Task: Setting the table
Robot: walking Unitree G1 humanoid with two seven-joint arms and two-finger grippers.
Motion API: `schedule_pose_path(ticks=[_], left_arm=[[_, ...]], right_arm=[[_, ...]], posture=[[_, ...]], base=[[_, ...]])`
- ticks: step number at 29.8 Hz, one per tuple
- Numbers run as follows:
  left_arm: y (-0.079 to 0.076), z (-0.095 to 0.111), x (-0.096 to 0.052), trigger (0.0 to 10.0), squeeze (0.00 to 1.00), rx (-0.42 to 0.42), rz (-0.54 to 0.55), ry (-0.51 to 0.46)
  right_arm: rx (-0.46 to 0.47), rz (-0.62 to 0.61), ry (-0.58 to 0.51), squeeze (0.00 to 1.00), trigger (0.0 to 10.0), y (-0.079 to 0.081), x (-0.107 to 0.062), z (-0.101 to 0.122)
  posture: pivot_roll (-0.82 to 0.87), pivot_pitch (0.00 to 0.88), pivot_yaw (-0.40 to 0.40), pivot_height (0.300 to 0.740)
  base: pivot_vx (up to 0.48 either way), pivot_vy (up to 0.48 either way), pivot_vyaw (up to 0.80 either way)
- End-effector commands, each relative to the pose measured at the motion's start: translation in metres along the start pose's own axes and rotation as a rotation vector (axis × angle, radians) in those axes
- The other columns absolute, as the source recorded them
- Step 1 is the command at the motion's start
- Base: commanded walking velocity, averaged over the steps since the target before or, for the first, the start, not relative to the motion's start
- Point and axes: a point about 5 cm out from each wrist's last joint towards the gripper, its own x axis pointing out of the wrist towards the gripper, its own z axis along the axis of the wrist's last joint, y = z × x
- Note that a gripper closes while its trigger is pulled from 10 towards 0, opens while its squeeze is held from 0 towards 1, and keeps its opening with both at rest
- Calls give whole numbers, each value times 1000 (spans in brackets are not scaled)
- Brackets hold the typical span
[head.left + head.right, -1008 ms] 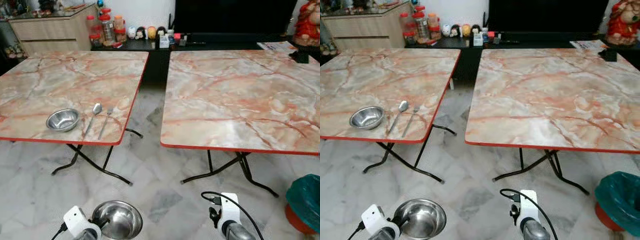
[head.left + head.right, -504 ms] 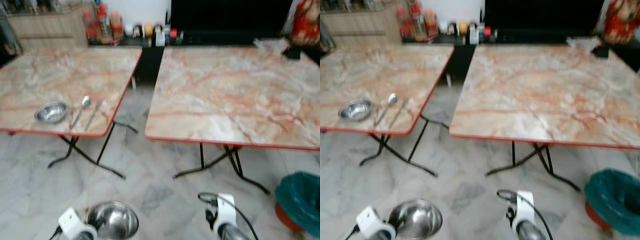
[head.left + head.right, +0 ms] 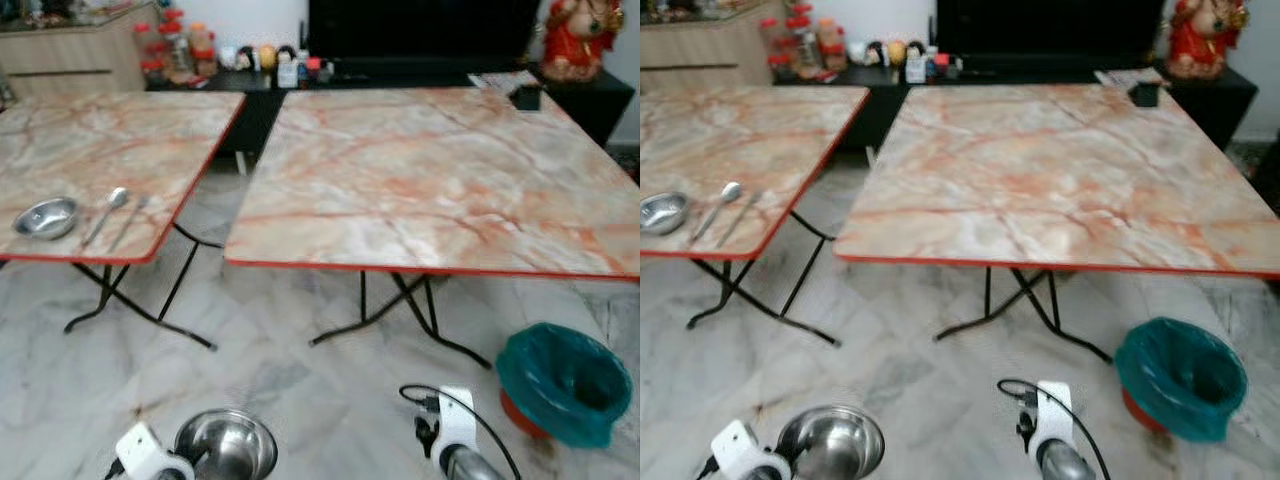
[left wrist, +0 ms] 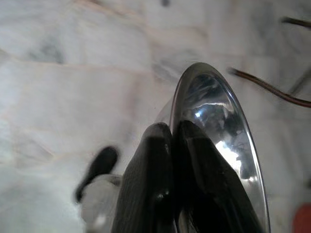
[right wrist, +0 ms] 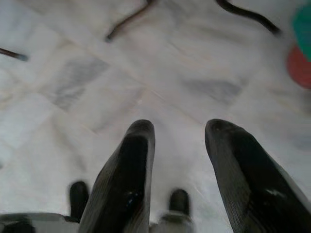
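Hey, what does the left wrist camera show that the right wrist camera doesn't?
Left wrist view: the left tool, its black fingers shut on the rim of a shiny round steel bowl. Right wrist view: the right tool, its fingers apart with nothing between them, plus the edge of the teal-lined bin and its red base. Shared: the pale marble floor tiles and thin black metal table legs.

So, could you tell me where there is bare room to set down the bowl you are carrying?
The right table is nearly all bare; a dark object sits at its far corner. The left table's near edge is crowded by a bowl, spoon and fork; behind them it is free.
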Motion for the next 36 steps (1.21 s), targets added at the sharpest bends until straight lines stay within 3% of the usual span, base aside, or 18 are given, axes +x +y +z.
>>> schedule_pose_path(ticks=[1,11,15,36], left_arm=[[6,8,1,10000,0,6,12,-23],[8,6,0,10000,0,20,12,-14],[9,3,0,10000,0,62,18,2],[-1,6,1,10000,0,102,-26,-6]], right_arm=[[4,17,-39,0,10000,8,3,13],[7,12,-38,0,10000,8,3,12],[7,12,-36,0,10000,8,3,11],[26,-6,-36,0,10000,5,3,12]], posture=[[13,0,40,740],[13,0,48,740],[17,0,43,740],[9,0,44,740]], base=[[255,-360,0],[251,-352,0],[0,0,0],[0,-33,0]])
